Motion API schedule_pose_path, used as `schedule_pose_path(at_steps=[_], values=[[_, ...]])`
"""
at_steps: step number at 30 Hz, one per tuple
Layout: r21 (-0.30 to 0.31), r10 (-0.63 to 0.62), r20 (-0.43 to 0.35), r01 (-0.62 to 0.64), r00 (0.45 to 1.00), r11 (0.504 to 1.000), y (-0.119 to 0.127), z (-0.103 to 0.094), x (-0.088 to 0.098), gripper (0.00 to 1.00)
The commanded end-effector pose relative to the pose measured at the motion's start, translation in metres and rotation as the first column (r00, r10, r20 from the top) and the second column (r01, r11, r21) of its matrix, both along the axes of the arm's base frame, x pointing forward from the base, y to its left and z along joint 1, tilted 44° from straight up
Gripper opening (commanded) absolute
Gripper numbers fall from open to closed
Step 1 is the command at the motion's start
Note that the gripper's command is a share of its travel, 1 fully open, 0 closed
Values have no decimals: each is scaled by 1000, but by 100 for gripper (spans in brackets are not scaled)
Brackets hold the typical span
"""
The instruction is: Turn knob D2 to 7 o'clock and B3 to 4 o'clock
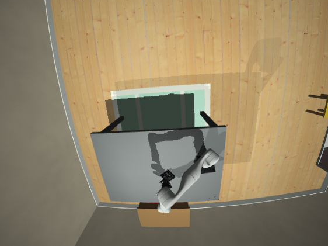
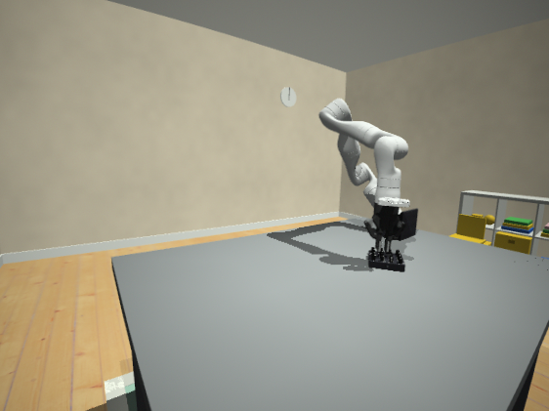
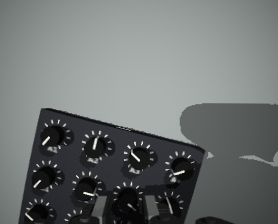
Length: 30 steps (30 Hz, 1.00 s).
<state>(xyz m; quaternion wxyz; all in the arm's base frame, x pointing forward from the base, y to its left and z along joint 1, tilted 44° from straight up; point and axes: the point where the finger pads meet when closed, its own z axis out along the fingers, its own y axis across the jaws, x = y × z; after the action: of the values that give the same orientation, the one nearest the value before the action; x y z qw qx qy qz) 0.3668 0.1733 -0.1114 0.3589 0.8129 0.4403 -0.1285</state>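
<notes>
Exterior view shows the white arm [image 2: 376, 143] folded over, wrist pointing straight down, gripper [image 2: 386, 250] lowered onto the knob box [image 2: 387, 261]. Its jaws stand slightly parted and released, flanking a knob [image 3: 127, 204] at 6 o'clock in the wrist view. The box stands on the grey table [image 2: 293, 323], toward 4 o'clock. Beige walls, a wall clock [image 2: 288, 97], a shelf unit [image 2: 498, 197] at 3 o'clock.
</notes>
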Motion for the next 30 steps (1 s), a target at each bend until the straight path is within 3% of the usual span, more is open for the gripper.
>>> schedule_pose_path(at_steps=[1, 8, 30], values=[[8, 5, 6, -5, 1000, 1000, 10, 7, 1, 19], [8, 5, 6, -5, 1000, 1000, 18, 16, 0, 19], [8, 2, 9, -2, 1000, 1000, 18, 16, -1, 19]])
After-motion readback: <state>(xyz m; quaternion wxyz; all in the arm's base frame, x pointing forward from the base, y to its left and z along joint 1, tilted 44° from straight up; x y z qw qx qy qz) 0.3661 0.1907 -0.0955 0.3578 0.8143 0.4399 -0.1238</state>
